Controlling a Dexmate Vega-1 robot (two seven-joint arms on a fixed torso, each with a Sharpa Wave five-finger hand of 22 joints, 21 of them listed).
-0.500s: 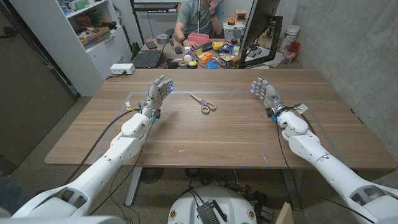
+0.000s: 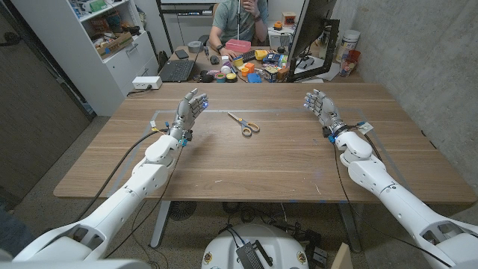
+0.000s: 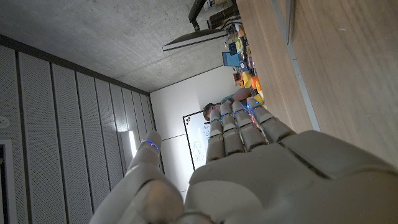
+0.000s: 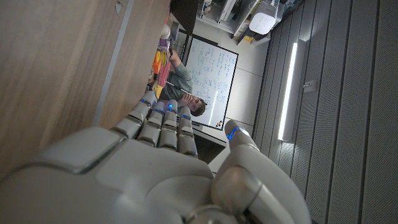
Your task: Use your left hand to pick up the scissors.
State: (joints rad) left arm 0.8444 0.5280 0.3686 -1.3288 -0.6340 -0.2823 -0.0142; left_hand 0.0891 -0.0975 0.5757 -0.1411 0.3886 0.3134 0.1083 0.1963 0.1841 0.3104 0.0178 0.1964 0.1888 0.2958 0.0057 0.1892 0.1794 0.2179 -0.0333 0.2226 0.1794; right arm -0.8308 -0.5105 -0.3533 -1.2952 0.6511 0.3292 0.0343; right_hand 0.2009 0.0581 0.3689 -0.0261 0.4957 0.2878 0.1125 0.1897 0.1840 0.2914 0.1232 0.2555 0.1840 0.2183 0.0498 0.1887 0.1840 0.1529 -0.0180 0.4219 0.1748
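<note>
On the wooden table (image 2: 246,161), seen from the head camera, lies one pair of scissors (image 2: 244,123) with orange handles. It sits near the far middle of the table, with its blades pointing away to the left. Two robot hands are up over the table. The left hand (image 2: 190,109) is to the left of the scissors, near them but not touching. Its fingers are apart and it holds nothing. The right hand (image 2: 320,108) is well away on the other side, fingers apart too, holding nothing. Past the far edge stands a second table with one open laptop (image 2: 178,70), a monitor (image 2: 310,33) and a heap of bright toys (image 2: 254,69). One person (image 2: 237,21) sits behind it. A white shelf (image 2: 104,30) on the left holds boxes and small things, too small to count. No writing can be read from this camera.

From the left wrist camera, the left hand (image 3: 261,162) shows its palm, with its fingers (image 3: 239,124) stretched out side by side and the thumb off to one side. Small blue lights glow on the tips. The bright toys (image 3: 245,74) and the person (image 3: 214,115) show past the fingers.

From the right wrist camera, the right hand (image 4: 143,168) also shows its palm, fingers straight and the thumb apart, nothing in it. Behind the person (image 4: 189,93) hangs one whiteboard (image 4: 211,84) with writing too small to read.
</note>
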